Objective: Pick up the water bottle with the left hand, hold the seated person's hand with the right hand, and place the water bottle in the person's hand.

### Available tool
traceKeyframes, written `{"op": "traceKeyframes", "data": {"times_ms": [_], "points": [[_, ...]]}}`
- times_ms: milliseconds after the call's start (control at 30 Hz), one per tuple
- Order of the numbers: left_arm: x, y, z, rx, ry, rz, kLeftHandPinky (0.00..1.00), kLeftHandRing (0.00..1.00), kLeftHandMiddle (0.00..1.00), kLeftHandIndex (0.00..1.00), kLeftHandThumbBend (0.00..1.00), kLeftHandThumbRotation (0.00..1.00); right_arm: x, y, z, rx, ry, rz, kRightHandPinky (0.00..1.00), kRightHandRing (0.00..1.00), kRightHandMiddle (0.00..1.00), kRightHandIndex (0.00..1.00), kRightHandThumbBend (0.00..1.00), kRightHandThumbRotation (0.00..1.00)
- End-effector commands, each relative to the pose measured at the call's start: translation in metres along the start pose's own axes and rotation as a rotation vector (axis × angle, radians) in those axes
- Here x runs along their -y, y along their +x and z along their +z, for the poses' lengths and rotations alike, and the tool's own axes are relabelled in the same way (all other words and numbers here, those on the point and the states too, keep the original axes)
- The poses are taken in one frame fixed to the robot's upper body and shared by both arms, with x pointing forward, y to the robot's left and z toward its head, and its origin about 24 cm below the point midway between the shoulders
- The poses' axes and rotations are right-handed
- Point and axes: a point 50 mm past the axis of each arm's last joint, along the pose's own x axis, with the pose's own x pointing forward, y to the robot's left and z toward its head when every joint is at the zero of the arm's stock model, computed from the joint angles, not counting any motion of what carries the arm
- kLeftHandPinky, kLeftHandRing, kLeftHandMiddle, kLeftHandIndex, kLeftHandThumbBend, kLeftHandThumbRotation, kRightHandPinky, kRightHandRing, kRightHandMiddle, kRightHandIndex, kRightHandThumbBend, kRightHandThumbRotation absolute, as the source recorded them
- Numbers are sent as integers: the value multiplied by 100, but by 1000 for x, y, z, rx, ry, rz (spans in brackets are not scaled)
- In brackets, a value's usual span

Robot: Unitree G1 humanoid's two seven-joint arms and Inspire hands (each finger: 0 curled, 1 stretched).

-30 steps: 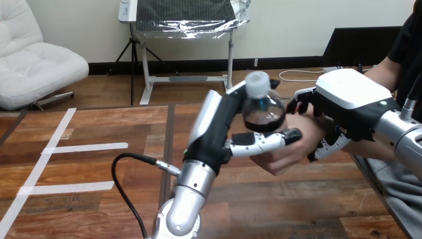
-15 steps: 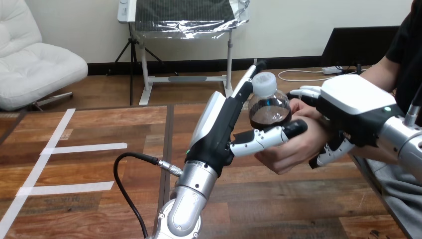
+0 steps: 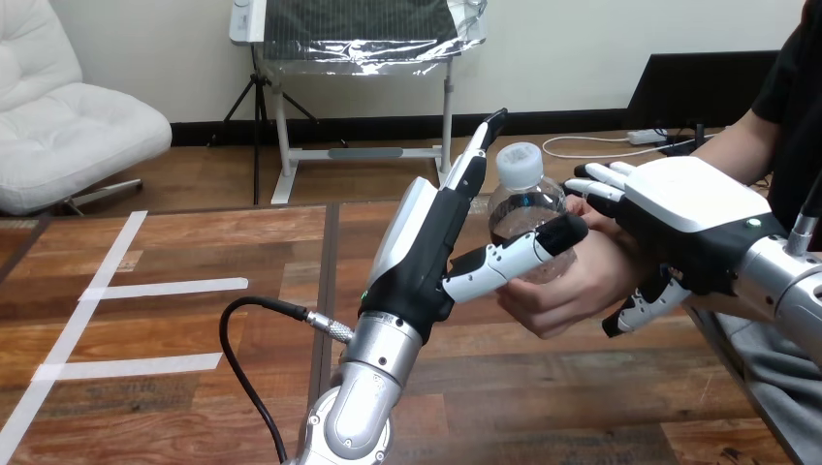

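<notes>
The water bottle (image 3: pixel 524 205), clear with a white cap, stands upright in the person's hand (image 3: pixel 572 283), whose fingers curl round its lower part. My left hand (image 3: pixel 426 247) is at the bottle's left. Its fingers (image 3: pixel 472 165) point forward, about level, beside the bottle and its thumb lies across the bottle's front. My right hand (image 3: pixel 693 208) lies over the person's wrist, fingers (image 3: pixel 603 180) stretched out towards the bottle and thumb hanging below the forearm. Both hands are open.
The wooden table (image 3: pixel 194 329) has white tape lines (image 3: pixel 160 287) at its left. A black cable (image 3: pixel 242 320) loops from my left forearm. The person's forearm (image 3: pixel 751 145) reaches in from the right edge.
My left hand's fingers have straightened off the bottle, with only the thumb across it. My right hand's fingers have uncurled from the person's hand. The bottle now rests in the person's hand.
</notes>
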Motion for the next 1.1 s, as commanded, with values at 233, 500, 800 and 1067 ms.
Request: {"op": "traceKeyframes", "data": {"times_ms": [233,500,800,1067], "points": [[-11,9,15,68,4,38,100,100,100,100,100,81,26,-8,2,11,13,-98,96,100,100,93,92,12],[-12,6,14,62,-15,38,100,100,100,100,100,80,29,-16,8,34,75,-94,96,100,100,94,90,8],[-14,-5,15,78,-84,72,100,100,100,100,100,77,29,-31,18,78,182,-184,92,100,100,91,89,4],[-16,-23,17,144,-231,212,97,100,100,100,97,71,24,-47,32,134,309,-323,85,96,98,89,81,3]]}}
